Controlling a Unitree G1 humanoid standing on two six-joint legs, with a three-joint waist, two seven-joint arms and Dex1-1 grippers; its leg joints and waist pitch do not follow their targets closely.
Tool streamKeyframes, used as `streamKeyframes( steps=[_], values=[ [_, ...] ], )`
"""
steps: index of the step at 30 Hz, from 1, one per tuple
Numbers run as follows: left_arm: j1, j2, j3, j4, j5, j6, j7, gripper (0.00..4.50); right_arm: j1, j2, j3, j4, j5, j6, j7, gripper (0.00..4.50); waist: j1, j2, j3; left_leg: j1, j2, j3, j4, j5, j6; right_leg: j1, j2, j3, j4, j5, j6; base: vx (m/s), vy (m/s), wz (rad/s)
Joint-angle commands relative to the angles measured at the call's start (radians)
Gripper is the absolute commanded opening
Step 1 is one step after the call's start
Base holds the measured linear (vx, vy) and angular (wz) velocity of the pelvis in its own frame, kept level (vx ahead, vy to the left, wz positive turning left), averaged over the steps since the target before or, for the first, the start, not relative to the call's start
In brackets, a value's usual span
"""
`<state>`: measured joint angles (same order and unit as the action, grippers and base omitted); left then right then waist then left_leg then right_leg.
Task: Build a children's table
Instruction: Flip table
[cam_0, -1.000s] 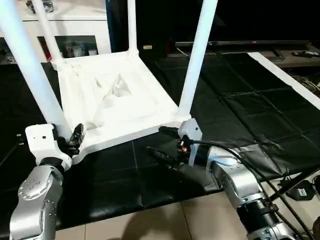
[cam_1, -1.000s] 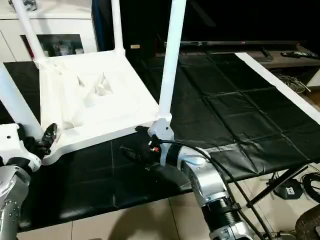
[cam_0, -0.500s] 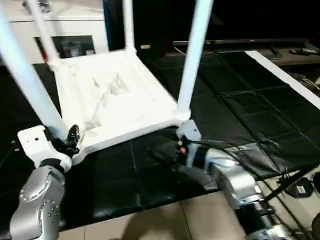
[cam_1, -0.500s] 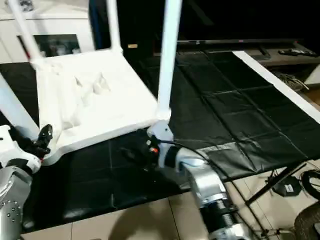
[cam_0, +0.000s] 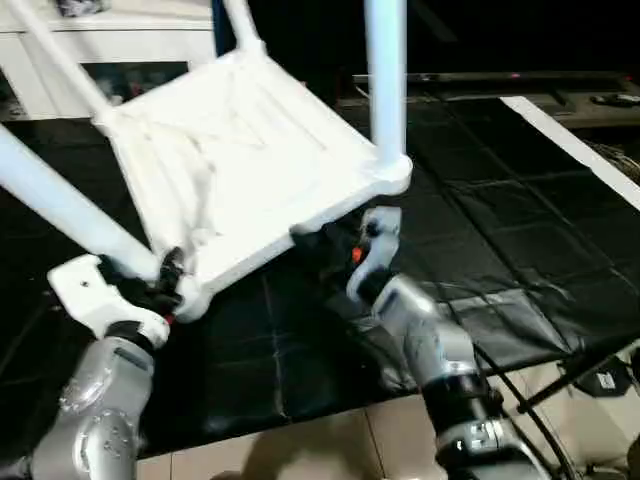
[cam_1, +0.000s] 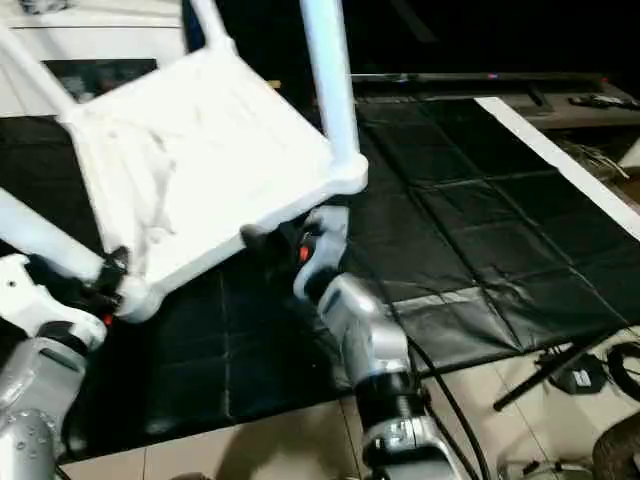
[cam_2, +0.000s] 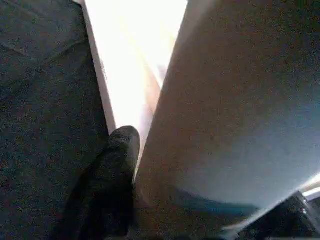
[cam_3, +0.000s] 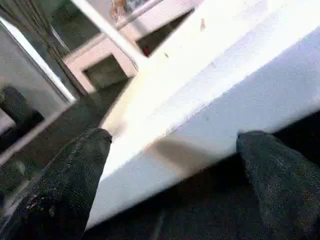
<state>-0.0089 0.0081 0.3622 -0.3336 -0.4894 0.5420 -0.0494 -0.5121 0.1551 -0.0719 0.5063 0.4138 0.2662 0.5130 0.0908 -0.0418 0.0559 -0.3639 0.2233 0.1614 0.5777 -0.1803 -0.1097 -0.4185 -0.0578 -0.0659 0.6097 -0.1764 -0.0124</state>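
Upturned children's table (cam_0: 250, 140) tilted up for flipping.
Left gripper (cam_0: 168, 282) clamps near leg (cam_0: 60, 205); right gripper (cam_0: 322, 243) spread wide under tabletop edge — table could slide off.

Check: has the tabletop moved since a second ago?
Yes. The tabletop has tipped: its near right corner socket now rides above the black mat it earlier rested on.

Table legs (cam_0: 385, 80) cut off above, right gripper (cam_0: 325, 245) hidden under tabletop (cam_0: 250, 150)

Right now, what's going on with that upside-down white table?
Left hand clamped on near leg. Right hand open under white plastic tabletop's edge. Table tilted on black mat.
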Motion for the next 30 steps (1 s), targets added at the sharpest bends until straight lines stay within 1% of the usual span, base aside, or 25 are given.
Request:
streamKeyframes(
  steps=[1, 2, 3, 4, 5, 6, 7, 8, 9, 10, 12, 13, 14, 15, 17, 18, 19, 20, 21, 22, 24, 27, 28, 29, 30],
  values=[
    [0.008, -0.044, -0.051, 0.021, -0.068, 0.056, -0.009, 2.35, -0.057, 0.038, -0.042, 0.07, 0.019, 0.018, -0.042, 4.5, -0.002, 0.005, -0.048, 0.002, 0.005, 0.008, -0.072, -0.232, 0.01, 0.049, -0.056, 0.044, -0.077, -0.25, -0.101, 0.0, 0.0, 0.0],
    [0.008, -0.044, -0.051, 0.021, -0.068, 0.056, -0.009, 2.35, -0.057, 0.038, -0.042, 0.07, 0.019, 0.018, -0.042, 4.5, -0.002, 0.003, -0.05, 0.002, 0.004, 0.009, -0.07, -0.225, 0.004, 0.05, -0.058, 0.044, -0.076, -0.259, -0.101, 0.0, 0.0, 0.0],
    [0.006, -0.044, -0.054, 0.019, -0.069, 0.058, -0.012, 2.35, -0.076, 0.045, -0.058, 0.102, 0.024, 0.027, -0.064, 4.5, 0.0, 0.004, -0.051, 0.003, 0.004, 0.01, -0.069, -0.222, 0.003, 0.049, -0.058, 0.044, -0.078, -0.26, -0.101, 0.0, 0.0, 0.0],
    [0.001, -0.044, -0.056, 0.019, -0.069, 0.062, -0.015, 2.35, -0.103, 0.054, -0.08, 0.144, 0.04, 0.036, -0.079, 4.5, 0.0, 0.004, -0.051, 0.004, 0.003, 0.011, -0.068, -0.217, 0.002, 0.048, -0.058, 0.045, -0.077, -0.255, -0.101, 0.0, 0.0, 0.0],
    [-0.001, -0.044, -0.057, 0.019, -0.069, 0.063, -0.016, 2.35, -0.11, 0.058, -0.086, 0.154, 0.047, 0.038, -0.081, 4.5, 0.001, 0.004, -0.052, 0.005, 0.003, 0.011, -0.068, -0.218, 0.001, 0.048, -0.059, 0.044, -0.076, -0.254, -0.103, 0.0, 0.0, 0.0],
    [-0.005, -0.042, -0.058, 0.021, -0.068, 0.064, -0.019, 2.35, -0.127, 0.066, -0.103, 0.175, 0.068, 0.043, -0.079, 4.5, 0.001, 0.005, -0.053, 0.004, 0.003, 0.011, -0.067, -0.217, 0.002, 0.049, -0.058, 0.044, -0.076, -0.251, -0.103, 0.0, 0.0, 0.0],
    [-0.008, -0.042, -0.065, 0.02, -0.069, 0.068, -0.021, 2.35, -0.163, 0.079, -0.137, 0.219, 0.111, 0.046, -0.068, 4.5, -0.001, 0.004, -0.052, 0.002, 0.003, 0.01, -0.069, -0.217, 0.004, 0.052, -0.058, 0.043, -0.073, -0.247, -0.101, 0.0, 0.0, 0.0],
    [-0.009, -0.042, -0.068, 0.02, -0.069, 0.07, -0.021, 2.35, -0.176, 0.082, -0.149, 0.232, 0.125, 0.048, -0.063, 4.5, 0.0, 0.006, -0.052, 0.002, 0.003, 0.01, -0.068, -0.223, 0.005, 0.05, -0.059, 0.042, -0.076, -0.258, -0.099, 0.0, 0.0, 0.0],
    [-0.009, -0.042, -0.068, 0.02, -0.069, 0.07, -0.021, 2.35, -0.176, 0.082, -0.149, 0.232, 0.125, 0.048, -0.063, 4.5, -0.002, 0.005, -0.052, 0.001, 0.003, 0.01, -0.068, -0.223, 0.006, 0.051, -0.059, 0.042, -0.076, -0.261, -0.099, 0.0, 0.0, 0.0],
    [-0.009, -0.045, -0.076, 0.02, -0.067, 0.069, -0.021, 2.35, -0.203, 0.092, -0.183, 0.259, 0.172, 0.072, -0.069, 4.5, 0.0, 0.006, -0.054, 0.001, 0.004, 0.01, -0.067, -0.211, 0.006, 0.052, -0.06, 0.043, -0.075, -0.251, -0.1, 0.0, 0.0, 0.0],
    [-0.011, -0.047, -0.08, 0.021, -0.064, 0.068, -0.021, 2.35, -0.223, 0.096, -0.203, 0.279, 0.208, 0.087, -0.061, 4.5, 0.001, 0.005, -0.057, 0.001, 0.004, 0.01, -0.065, -0.193, 0.009, 0.054, -0.06, 0.042, -0.072, -0.225, -0.107, 0.0, 0.0, 0.0],
    [-0.013, -0.047, -0.081, 0.021, -0.064, 0.068, -0.021, 2.35, -0.234, 0.099, -0.214, 0.291, 0.227, 0.095, -0.047, 4.5, 0.001, 0.004, -0.061, 0.0, 0.003, 0.011, -0.062, -0.168, 0.013, 0.057, -0.06, 0.042, -0.066, -0.187, -0.121, 0.0, 0.0, 0.0],
    [-0.017, -0.047, -0.084, 0.023, -0.064, 0.068, -0.024, 2.35, -0.258, 0.107, -0.243, 0.312, 0.269, 0.107, -0.019, 4.5, 0.002, 0.004, -0.063, 0.0, 0.004, 0.011, -0.062, -0.162, 0.014, 0.058, -0.06, 0.041, -0.066, -0.179, -0.125, 0.0, 0.0, 0.0],
    [-0.017, -0.047, -0.086, 0.024, -0.064, 0.068, -0.026, 2.35, -0.268, 0.111, -0.257, 0.319, 0.289, 0.112, -0.006, 4.5, 0.002, 0.003, -0.064, 0.0, 0.003, 0.013, -0.06, -0.161, 0.018, 0.058, -0.061, 0.041, -0.065, -0.174, -0.129, 0.0, 0.0, 0.0],
    [-0.018, -0.048, -0.092, 0.026, -0.064, 0.07, -0.031, 2.35, -0.297, 0.117, -0.287, 0.347, 0.316, 0.098, 0.005, 4.5, 0.005, 0.004, -0.066, 0.0, 0.005, 0.012, -0.058, -0.143, 0.025, 0.058, -0.062, 0.04, -0.061, -0.152, -0.14, 0.0, 0.0, 0.0],
    [-0.018, -0.047, -0.093, 0.026, -0.064, 0.07, -0.032, 2.35, -0.3, 0.117, -0.289, 0.35, 0.318, 0.097, 0.005, 4.5, 0.006, 0.006, -0.066, 0.002, 0.006, 0.013, -0.058, -0.143, 0.025, 0.057, -0.062, 0.04, -0.061, -0.15, -0.144, 0.0, 0.0, 0.0],
    [-0.018, -0.045, -0.1, 0.029, -0.059, 0.074, -0.039, 2.35, -0.336, 0.117, -0.316, 0.394, 0.337, 0.086, 0.007, 4.5, 0.008, 0.006, -0.068, 0.006, 0.007, 0.014, -0.056, -0.142, 0.026, 0.054, -0.061, 0.039, -0.059, -0.145, -0.153, 0.0, 0.0, 0.0],
    [-0.019, -0.044, -0.102, 0.03, -0.057, 0.075, -0.042, 2.35, -0.35, 0.116, -0.324, 0.412, 0.344, 0.083, 0.01, 4.5, 0.011, 0.007, -0.066, 0.005, 0.007, 0.015, -0.057, -0.151, 0.024, 0.053, -0.062, 0.039, -0.061, -0.158, -0.159, 0.0, 0.0, 0.0],
    [-0.019, -0.043, -0.105, 0.03, -0.054, 0.077, -0.043, 2.35, -0.368, 0.116, -0.337, 0.434, 0.354, 0.076, 0.006, 4.5, 0.012, 0.008, -0.066, 0.006, 0.007, 0.016, -0.057, -0.158, 0.022, 0.053, -0.062, 0.039, -0.062, -0.165, -0.16, 0.0, 0.0, 0.0],
    [-0.019, -0.042, -0.106, 0.03, -0.052, 0.078, -0.044, 2.35, -0.381, 0.114, -0.346, 0.452, 0.362, 0.071, 0.003, 4.5, 0.02, 0.008, -0.067, 0.007, 0.009, 0.015, -0.057, -0.162, 0.017, 0.054, -0.063, 0.039, -0.06, -0.17, -0.16, 0.0, 0.0, 0.0],
    [-0.017, -0.038, -0.11, 0.024, -0.05, 0.082, -0.046, 2.35, -0.407, 0.113, -0.359, 0.49, 0.37, 0.066, 0.003, 4.5, 0.023, 0.007, -0.067, 0.007, 0.008, 0.015, -0.056, -0.161, 0.014, 0.052, -0.062, 0.039, -0.059, -0.161, -0.161, 0.0, 0.0, 0.0],
    [-0.017, -0.036, -0.113, 0.02, -0.05, 0.086, -0.049, 2.35, -0.424, 0.113, -0.356, 0.518, 0.371, 0.064, 0.004, 4.5, 0.026, 0.009, -0.068, 0.004, 0.008, 0.014, -0.057, -0.165, 0.008, 0.055, -0.064, 0.038, -0.058, -0.161, -0.159, 0.0, 0.0, 0.0],
    [-0.017, -0.031, -0.122, 0.019, -0.051, 0.091, -0.059, 2.35, -0.431, 0.117, -0.346, 0.53, 0.359, 0.071, 0.003, 4.13, 0.026, 0.008, -0.068, 0.004, 0.007, 0.014, -0.057, -0.167, 0.007, 0.056, -0.064, 0.038, -0.058, -0.165, -0.157, 0.0, 0.0, 0.0],
    [-0.018, -0.027, -0.131, 0.018, -0.052, 0.096, -0.069, 2.35, -0.436, 0.119, -0.34, 0.543, 0.35, 0.078, -0.001, 4.13, 0.026, 0.012, -0.068, 0.004, 0.007, 0.014, -0.057, -0.167, 0.006, 0.055, -0.064, 0.038, -0.059, -0.166, -0.156, 0.0, 0.0, 0.0],
    [-0.018, -0.027, -0.131, 0.018, -0.052, 0.096, -0.069, 2.34, -0.436, 0.119, -0.34, 0.543, 0.35, 0.078, -0.001, 4.13, 0.026, 0.012, -0.068, 0.004, 0.007, 0.014, -0.056, -0.17, 0.004, 0.054, -0.065, 0.038, -0.059, -0.169, -0.156, 0.0, 0.0, 0.0]
  ],
)
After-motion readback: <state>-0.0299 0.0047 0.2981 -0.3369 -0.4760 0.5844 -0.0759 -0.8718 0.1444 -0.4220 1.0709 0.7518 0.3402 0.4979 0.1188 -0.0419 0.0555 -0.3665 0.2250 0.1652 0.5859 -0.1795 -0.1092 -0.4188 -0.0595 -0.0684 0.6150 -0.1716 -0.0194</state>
